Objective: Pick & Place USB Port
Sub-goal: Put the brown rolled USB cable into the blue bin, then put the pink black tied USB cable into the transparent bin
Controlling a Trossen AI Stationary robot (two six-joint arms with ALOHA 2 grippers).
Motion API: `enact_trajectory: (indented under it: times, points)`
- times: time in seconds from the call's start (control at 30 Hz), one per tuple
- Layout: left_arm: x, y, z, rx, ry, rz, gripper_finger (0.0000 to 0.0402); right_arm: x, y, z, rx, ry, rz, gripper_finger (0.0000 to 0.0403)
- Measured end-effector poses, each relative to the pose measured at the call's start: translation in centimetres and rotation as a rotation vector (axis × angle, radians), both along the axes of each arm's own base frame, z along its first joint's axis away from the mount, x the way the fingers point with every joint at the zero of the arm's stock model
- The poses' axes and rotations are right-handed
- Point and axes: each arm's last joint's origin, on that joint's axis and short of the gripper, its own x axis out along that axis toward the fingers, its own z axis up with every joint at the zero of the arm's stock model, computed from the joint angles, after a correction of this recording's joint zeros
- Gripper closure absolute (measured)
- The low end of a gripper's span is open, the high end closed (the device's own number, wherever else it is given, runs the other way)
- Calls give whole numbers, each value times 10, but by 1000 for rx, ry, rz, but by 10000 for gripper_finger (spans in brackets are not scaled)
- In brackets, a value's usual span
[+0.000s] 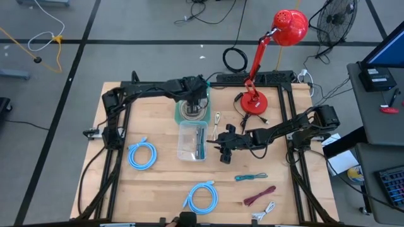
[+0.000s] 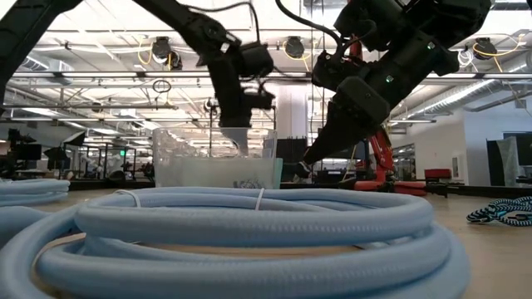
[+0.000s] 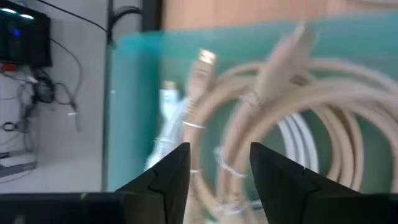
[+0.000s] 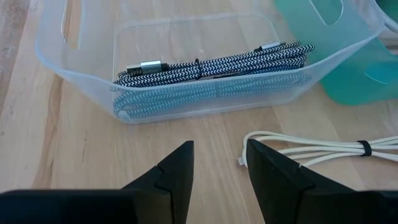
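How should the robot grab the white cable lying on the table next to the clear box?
Probably at the black tie that bunches the white cable, coming straight down from above. The cable lies flat on the wooden table; there its strands sit together, thick enough to pinch. The right gripper is open nearby.

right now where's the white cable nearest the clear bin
In the high view the white cable lies on the table just right of the clear bin, between it and the right hand, below the red lamp.

The left arm reached across the far side of the table, its left gripper (image 1: 192, 101) pointed down, fingers (image 3: 168, 177) parted with nothing between them. The right arm stretched leftward toward mid-table, right gripper (image 1: 222, 146) low, fingers (image 4: 171, 174) apart, empty.
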Motion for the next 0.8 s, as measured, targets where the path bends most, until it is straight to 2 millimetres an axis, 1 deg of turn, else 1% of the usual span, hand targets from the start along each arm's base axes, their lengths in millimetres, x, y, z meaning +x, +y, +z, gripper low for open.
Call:
enact_trajectory:
  times: [0.13, 0.23, 0.4, 0.5, 0.6, 0.7, 0.8]
  points:
    - [3, 2, 25, 12, 5, 15, 230, -2, -1, -2, 1, -2, -2, 264]
    - [5, 3, 40, 6, -22, 20, 230, -3, -3, -4, 4, -1, -12, 264]
    - [3, -1, 50, 19, 30, 26, 229, -5, -4, -6, 5, 7, -17, 264]
    - [-4, -5, 60, 22, 46, 30, 229, -4, -4, -6, 6, -2, -16, 264]
    - [-15, -13, 74, 1, 48, 44, 229, -3, -4, -5, 6, -10, -16, 264]
    - [-28, -27, 91, -40, 35, 59, 229, -3, -4, -5, 6, -14, -15, 264]
    - [-43, -46, 111, -121, -8, 79, 229, -3, -4, -5, 6, -17, -14, 264]
